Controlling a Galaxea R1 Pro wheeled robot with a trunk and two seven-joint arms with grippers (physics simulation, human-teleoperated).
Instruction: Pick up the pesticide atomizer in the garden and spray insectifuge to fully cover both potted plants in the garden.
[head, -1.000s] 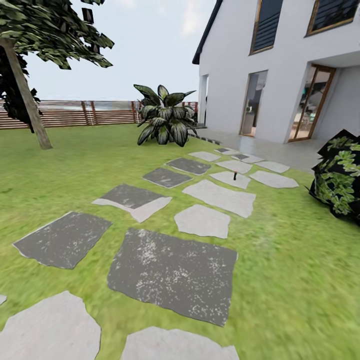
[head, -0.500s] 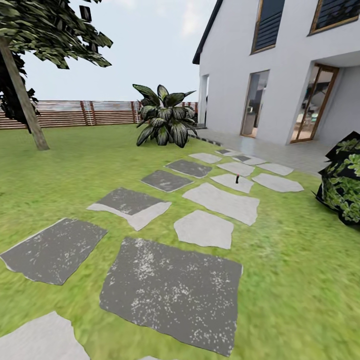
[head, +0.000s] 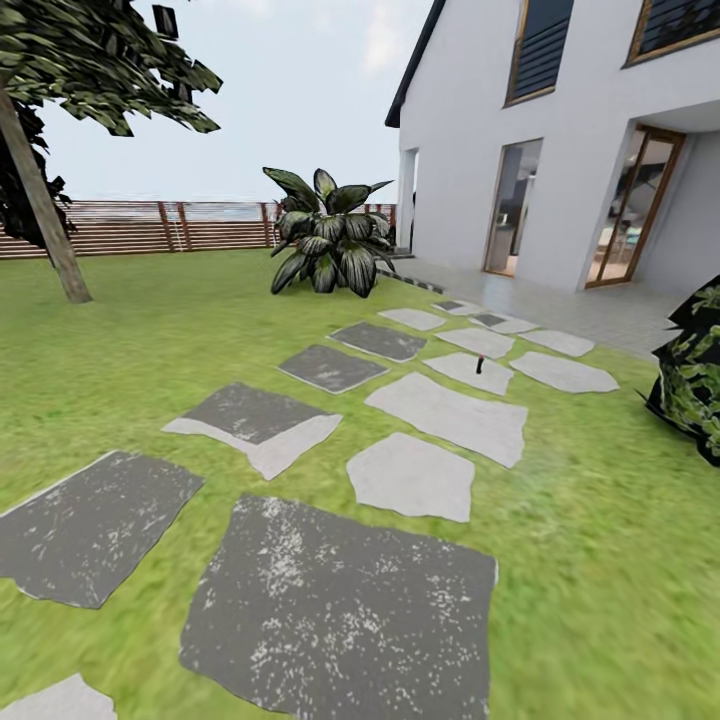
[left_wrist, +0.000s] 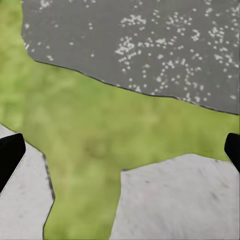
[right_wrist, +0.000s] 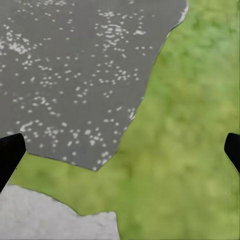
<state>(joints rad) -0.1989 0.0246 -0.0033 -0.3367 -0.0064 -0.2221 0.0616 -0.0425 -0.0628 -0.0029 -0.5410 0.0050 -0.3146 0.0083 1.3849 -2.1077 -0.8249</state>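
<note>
A: What's on my head cam?
B: Garden lawn (head: 150, 340), blurry green grass. Irregular flat stepping stones (head: 340, 610), some dark grey with white speckle, some pale and smooth. A tiny dark upright thing (head: 479, 366) with a reddish top stands on a far pale stone; too small to say if it's the atomizer.
A: Plants?
B: Broad-leaved plant (head: 325, 235), pointed dark leaves with pale streaks, near the brown slatted fence (head: 150, 226). Another dark leafy clump (head: 693, 375) at the right edge. Leaning tree trunk (head: 45, 215) far left, white house (head: 560, 130) with wood-framed glass doors.
A: End effectors?
B: Left end effector (left_wrist: 120, 152): black fingers spread wide, holding nothing, above grass between stones. Right end effector (right_wrist: 120, 152): same, wide apart, empty, over a speckled stone's edge.
</note>
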